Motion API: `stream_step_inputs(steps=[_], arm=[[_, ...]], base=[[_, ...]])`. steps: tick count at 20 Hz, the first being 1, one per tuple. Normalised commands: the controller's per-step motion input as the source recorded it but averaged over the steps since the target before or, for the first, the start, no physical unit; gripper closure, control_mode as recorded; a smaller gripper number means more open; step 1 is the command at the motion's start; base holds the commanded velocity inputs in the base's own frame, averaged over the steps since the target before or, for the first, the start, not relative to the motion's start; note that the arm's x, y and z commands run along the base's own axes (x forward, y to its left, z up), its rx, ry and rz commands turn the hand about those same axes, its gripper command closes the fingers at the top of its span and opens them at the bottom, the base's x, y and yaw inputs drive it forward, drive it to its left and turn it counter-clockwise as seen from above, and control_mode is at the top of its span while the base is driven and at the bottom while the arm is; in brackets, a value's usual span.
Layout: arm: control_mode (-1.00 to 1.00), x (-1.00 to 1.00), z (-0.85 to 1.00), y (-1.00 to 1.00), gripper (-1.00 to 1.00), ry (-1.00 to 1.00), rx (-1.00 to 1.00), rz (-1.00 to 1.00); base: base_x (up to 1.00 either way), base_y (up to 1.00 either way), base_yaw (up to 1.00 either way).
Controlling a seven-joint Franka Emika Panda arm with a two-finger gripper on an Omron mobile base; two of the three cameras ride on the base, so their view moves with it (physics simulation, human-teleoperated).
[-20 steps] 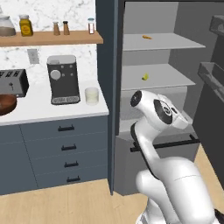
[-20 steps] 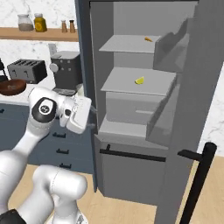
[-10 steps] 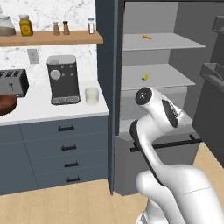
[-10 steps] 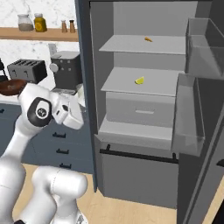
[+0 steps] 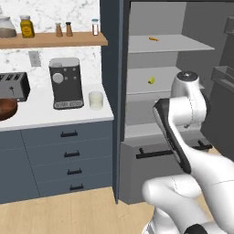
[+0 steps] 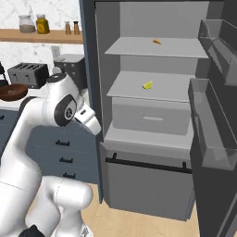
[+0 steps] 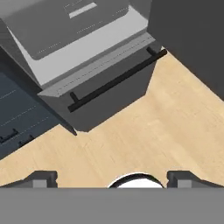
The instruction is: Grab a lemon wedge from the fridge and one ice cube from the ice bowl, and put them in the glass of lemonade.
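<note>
The fridge (image 6: 152,118) stands open, its door (image 6: 210,120) swung far out to the right. A tiny yellow lemon wedge (image 6: 147,85) lies on the middle shelf (image 5: 151,80). My gripper (image 7: 112,179) is open and empty, pointing down at the wooden floor in front of the fridge's bottom drawer (image 7: 100,78). In the right base view the hand (image 6: 88,121) hangs left of the fridge, well below and left of the wedge. The glass of lemonade (image 5: 95,100) stands on the counter beside the fridge. The reddish-brown ice bowl (image 5: 5,110) sits at the counter's far left (image 6: 13,91).
A small orange bit (image 5: 154,39) lies on the top fridge shelf. A coffee machine (image 5: 66,83) and a toaster (image 5: 13,87) stand on the counter (image 5: 55,116), with jars on the wooden shelf (image 5: 55,40) above. Dark drawers (image 5: 68,151) run below the counter.
The fridge door has swung much further open to the right. My arm has risen and shifted, its hand now hanging left of the fridge. The jaws stayed open.
</note>
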Motion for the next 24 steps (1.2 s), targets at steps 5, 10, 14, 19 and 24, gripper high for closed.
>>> stream_step_inputs(steps=[5,10,14,19,24], arm=[[-1.00,0.01,-0.38,-0.02,-1.00,0.26,0.33,0.29],[-1.00,0.00,-0.01,0.00,-1.00,0.02,0.00,0.00],[-1.00,-0.19,0.08,0.00,-1.00,-0.33,-0.06,0.00],[-1.00,-0.02,0.03,0.00,-1.00,-0.44,-0.09,0.00],[-1.00,-0.01,-0.01,-0.16,-1.00,-0.05,0.00,0.01]], base=[[0.00,0.00,0.00],[0.00,0.00,0.00],[0.00,0.00,0.00],[0.00,0.00,0.00],[0.00,0.00,0.00]])
